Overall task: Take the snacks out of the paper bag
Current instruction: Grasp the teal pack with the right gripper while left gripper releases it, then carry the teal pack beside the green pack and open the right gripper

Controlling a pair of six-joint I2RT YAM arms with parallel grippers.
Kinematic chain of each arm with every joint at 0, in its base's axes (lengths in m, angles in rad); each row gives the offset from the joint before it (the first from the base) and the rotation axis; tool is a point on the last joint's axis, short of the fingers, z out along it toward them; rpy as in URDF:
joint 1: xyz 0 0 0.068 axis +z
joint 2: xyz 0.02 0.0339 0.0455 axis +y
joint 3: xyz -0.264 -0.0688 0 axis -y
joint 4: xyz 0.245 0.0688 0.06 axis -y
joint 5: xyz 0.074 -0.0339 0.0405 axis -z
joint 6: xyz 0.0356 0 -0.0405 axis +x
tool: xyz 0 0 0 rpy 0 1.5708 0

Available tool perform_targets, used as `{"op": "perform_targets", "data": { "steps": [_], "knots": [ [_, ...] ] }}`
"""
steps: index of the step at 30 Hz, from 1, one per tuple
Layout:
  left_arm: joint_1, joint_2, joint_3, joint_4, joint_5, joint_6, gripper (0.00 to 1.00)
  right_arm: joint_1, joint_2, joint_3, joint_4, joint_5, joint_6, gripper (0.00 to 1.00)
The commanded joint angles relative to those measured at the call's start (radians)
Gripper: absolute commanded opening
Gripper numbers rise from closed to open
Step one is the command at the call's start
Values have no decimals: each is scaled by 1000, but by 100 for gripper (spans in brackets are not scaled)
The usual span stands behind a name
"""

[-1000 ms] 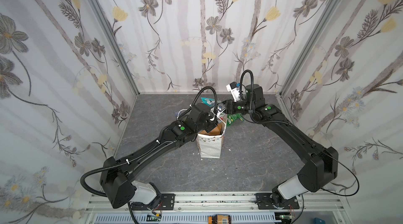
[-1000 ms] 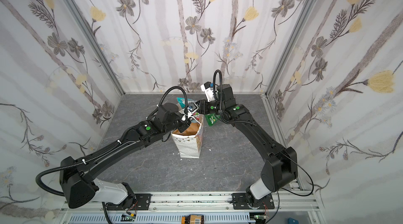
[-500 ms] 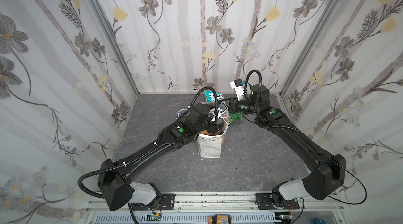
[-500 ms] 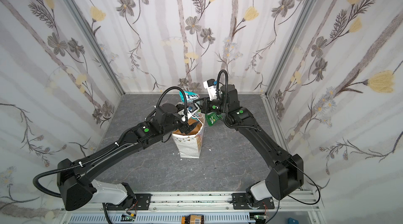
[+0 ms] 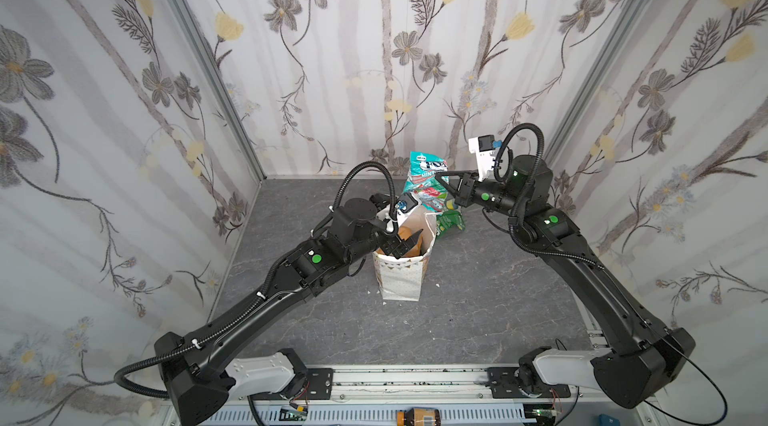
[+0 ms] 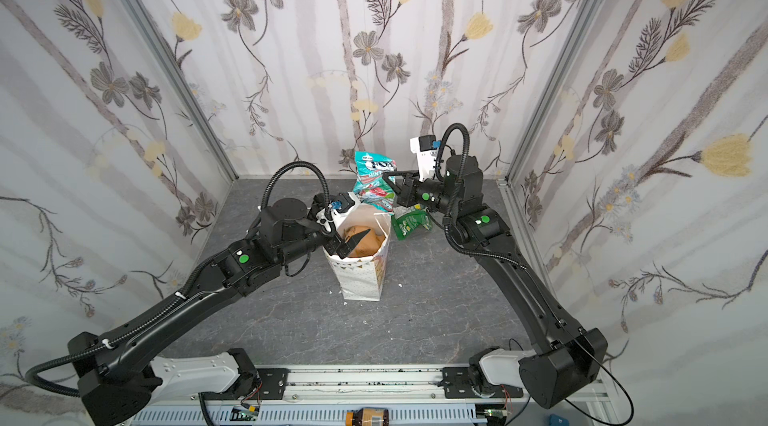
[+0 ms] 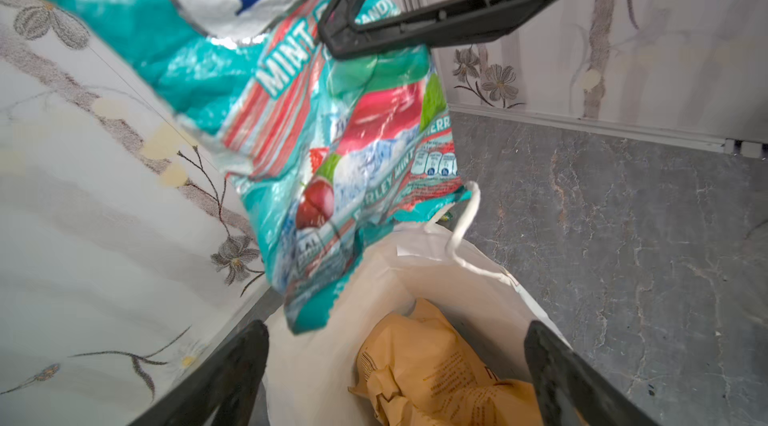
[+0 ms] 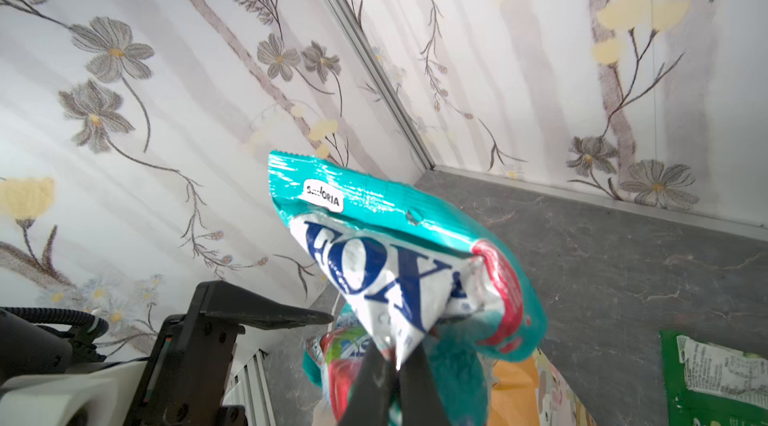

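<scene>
The white paper bag point(image 5: 399, 278) point(image 6: 359, 278) stands upright mid-table, and an orange pouch point(image 5: 411, 247) point(image 6: 370, 242) point(image 7: 428, 370) lies inside it. My right gripper point(image 5: 440, 179) point(image 6: 390, 177) point(image 8: 397, 357) is shut on a teal FOX'S packet point(image 5: 424, 189) point(image 6: 371, 185) point(image 7: 332, 133) point(image 8: 399, 262). That packet hangs just above the bag's far rim. Over the bag mouth my left gripper point(image 5: 402, 242) point(image 6: 352, 242) point(image 7: 395, 345) stands open and holds nothing. A green packet point(image 5: 451, 224) point(image 6: 409, 225) point(image 8: 715, 378) lies on the table behind the bag.
A white cord handle point(image 7: 461, 228) sticks up from the bag's rim. Flowered walls point(image 5: 374, 71) close in the grey table point(image 5: 478, 299) on three sides. The metal rail point(image 5: 415, 382) with both arm bases runs along the front edge.
My left gripper has opened and let go of the teal packet. My right gripper has shut on that packet and lifted it up and back from the bag mouth.
</scene>
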Motion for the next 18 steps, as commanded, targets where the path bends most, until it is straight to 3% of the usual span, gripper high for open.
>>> {"op": "perform_targets", "data": {
  "steps": [1,12,18],
  "knots": [
    [-1,-39,2,-35,50,-74,97,-26,-35,5,83,68,11,6],
    [-2,-149,17,-144,86,-386,97,-209,-138,-126,93,87,31,6],
    [-2,-173,61,-292,22,-541,97,-299,-146,-245,116,82,55,7]
  ]
}}
